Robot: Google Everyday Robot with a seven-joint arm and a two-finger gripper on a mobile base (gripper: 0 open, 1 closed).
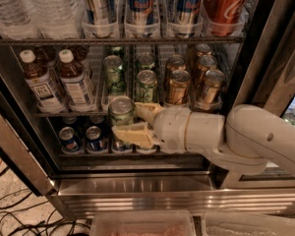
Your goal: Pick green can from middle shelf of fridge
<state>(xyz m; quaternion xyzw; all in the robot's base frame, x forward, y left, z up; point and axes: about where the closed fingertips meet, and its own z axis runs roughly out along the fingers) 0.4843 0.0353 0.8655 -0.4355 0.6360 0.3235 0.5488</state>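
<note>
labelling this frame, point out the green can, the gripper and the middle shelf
green can (121,105): camera view, its silver top
gripper (127,121): camera view, between fingertips clamping the can, before the shelf
middle shelf (64,113): camera view, front wire at left

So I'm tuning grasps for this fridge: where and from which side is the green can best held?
Its round side wall, about mid-height, from the open front; lane trays close off the sides. The end effector, just before the middle shelf, clasps the upright green can that way.
</note>
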